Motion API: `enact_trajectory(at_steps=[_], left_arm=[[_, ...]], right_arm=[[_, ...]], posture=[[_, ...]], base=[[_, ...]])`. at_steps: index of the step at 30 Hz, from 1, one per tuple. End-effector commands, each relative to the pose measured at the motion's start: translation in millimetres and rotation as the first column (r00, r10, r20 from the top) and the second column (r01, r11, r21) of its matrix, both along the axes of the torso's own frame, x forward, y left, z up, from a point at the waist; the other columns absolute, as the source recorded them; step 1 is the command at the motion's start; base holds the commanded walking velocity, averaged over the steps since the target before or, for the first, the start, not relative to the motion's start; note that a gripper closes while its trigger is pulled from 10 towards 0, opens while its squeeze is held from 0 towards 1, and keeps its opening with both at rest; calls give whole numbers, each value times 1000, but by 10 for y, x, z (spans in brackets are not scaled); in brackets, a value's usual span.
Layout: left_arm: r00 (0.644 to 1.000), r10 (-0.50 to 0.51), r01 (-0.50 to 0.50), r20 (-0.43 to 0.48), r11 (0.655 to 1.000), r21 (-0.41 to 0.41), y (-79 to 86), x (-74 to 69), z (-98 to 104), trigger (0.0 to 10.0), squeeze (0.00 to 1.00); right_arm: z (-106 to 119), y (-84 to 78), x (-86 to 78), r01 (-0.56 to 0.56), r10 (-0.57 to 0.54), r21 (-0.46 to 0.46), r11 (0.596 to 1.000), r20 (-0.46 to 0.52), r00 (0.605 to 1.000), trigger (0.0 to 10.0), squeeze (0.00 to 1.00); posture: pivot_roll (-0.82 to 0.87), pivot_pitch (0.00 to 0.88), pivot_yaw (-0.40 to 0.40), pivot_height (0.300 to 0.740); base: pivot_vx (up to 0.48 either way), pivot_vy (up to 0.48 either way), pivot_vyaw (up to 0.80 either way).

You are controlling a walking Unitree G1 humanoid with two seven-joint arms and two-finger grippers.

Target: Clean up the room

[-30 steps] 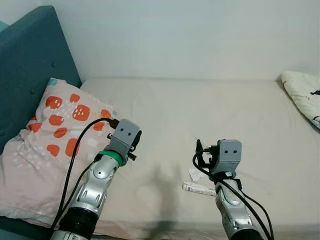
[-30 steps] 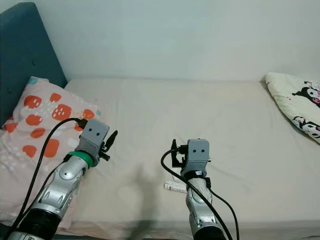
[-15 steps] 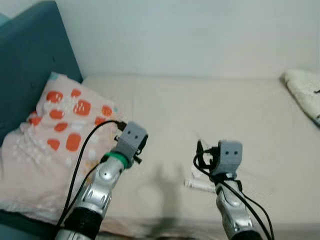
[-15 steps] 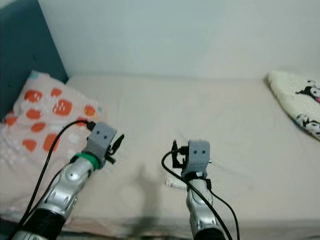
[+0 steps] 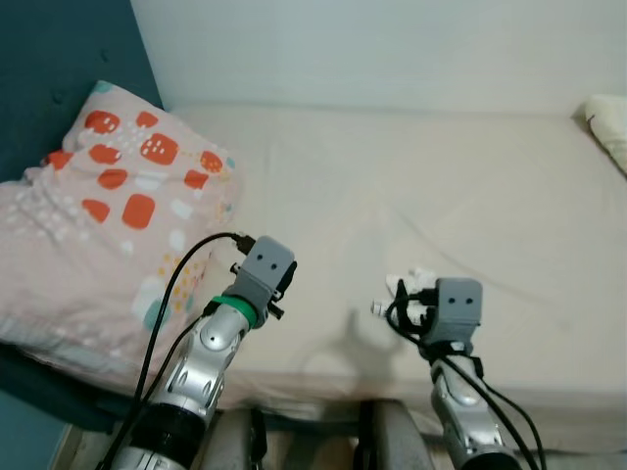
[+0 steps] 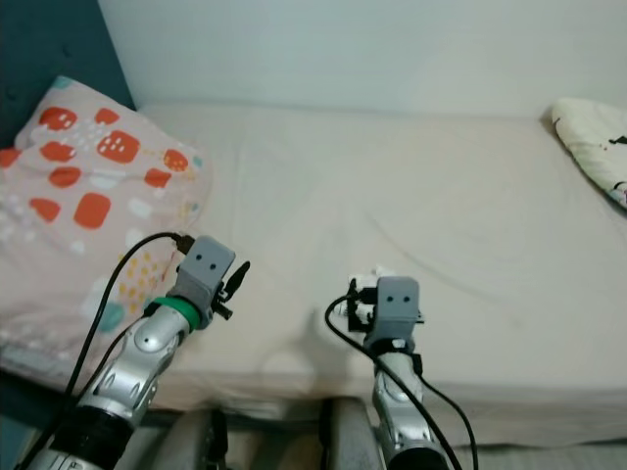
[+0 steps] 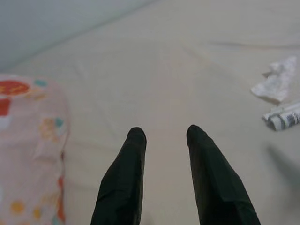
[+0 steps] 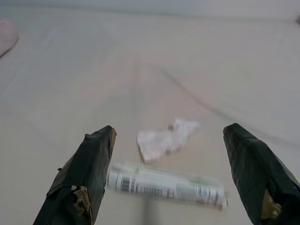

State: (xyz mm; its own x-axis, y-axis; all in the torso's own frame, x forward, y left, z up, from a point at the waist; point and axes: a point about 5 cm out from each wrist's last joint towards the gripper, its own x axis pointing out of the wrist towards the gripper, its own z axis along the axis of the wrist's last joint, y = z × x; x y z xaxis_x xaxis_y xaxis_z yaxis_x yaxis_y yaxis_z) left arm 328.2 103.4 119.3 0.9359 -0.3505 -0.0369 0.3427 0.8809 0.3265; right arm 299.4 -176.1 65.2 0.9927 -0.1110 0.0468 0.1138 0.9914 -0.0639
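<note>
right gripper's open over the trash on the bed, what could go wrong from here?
The crumpled tissue lies right beside the tube-shaped wrapper, so the open right gripper may close on just one and leave the other behind. Both lie on the soft bed sheet, so the fingertips could pinch fabric too. The left gripper, open and holding nothing, hovers nearby and could crowd the reach.

Pale wall [image 5: 372, 39], beige bed [image 5: 411, 186], teal headboard [image 5: 59, 88], patterned pillow [image 5: 98, 225]

You've got a beige bed [image 5: 411, 186] carrying a spotted pillow [image 5: 108, 215], a crumpled tissue [image 8: 165, 141] just beside a printed tube [image 8: 164, 185], and a cream blanket [image 6: 593, 142].
</note>
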Motion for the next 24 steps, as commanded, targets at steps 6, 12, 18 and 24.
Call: enact_trajectory(at_steps=[6, 12, 18, 24], left_arm=[[1000, 5, -5, -19, 1000, 11, 21, -21, -54, 10000, 0], [1000, 4, -3, -18, 1000, 13, 21, -20, -56, 10000, 0], [1000, 3, -3, -18, 1000, 12, 18, -18, -53, 10000, 0], [1000, -1, 1, -10, 1000, 3, 3, -10, -24, 10000, 0]], right_arm=[[-24, -16, -2, 9, -9, -1, 1000, -18, 1000, 10000, 0], [-32, 8, -4, 5, -5, 0, 1000, -22, 1000, 10000, 0], [-27, -9, 1, 14, -15, -26, 1000, -22, 1000, 10000, 0], [112, -143, 48, 17, -14, -113, 993, 28, 1000, 10000, 0]], posture=[[52, 59, 67, 595], [52, 57, 68, 595], [52, 57, 68, 595], [52, 57, 68, 595]], base=[[0, 0, 0], [0, 0, 0], [0, 0, 0], [0, 0, 0]])
